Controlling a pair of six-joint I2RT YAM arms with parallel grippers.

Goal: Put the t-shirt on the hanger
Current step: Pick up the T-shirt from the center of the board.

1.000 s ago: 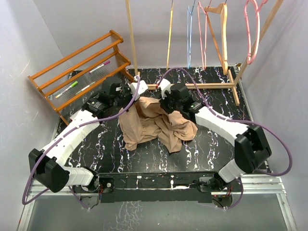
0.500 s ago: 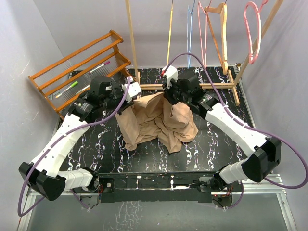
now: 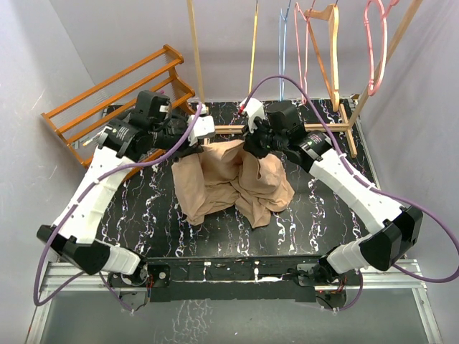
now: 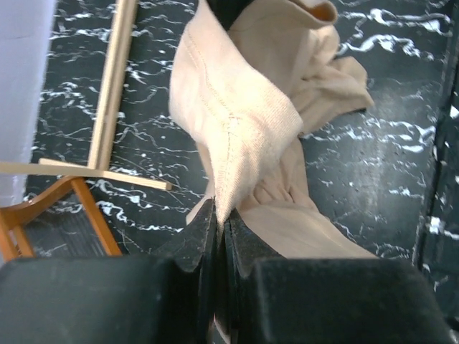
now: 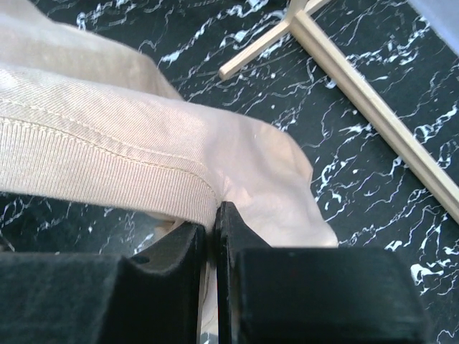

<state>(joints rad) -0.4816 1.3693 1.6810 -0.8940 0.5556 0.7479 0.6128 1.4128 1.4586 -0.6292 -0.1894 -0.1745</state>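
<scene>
Early days: left gripper (image 4: 219,215) and right gripper (image 5: 215,215) are both pinched onto the t-shirt (image 3: 229,179), while the hanger (image 3: 253,61) at 12 o'clock hangs untouched.

The hanger (image 3: 253,54) loses its hook past the overhead view's upper edge.

The top camera sits high behind the two arm bases and looks down and forward over the whole table (image 3: 150,215), out to the wooden stand (image 3: 337,126) at its far edge. Each wrist camera looks along its own arm from just behind the left jaws or the right jaws, very near the t-shirt (image 4: 244,107), with the table beneath. All three views share the t-shirt and the stand's foot bars.
</scene>
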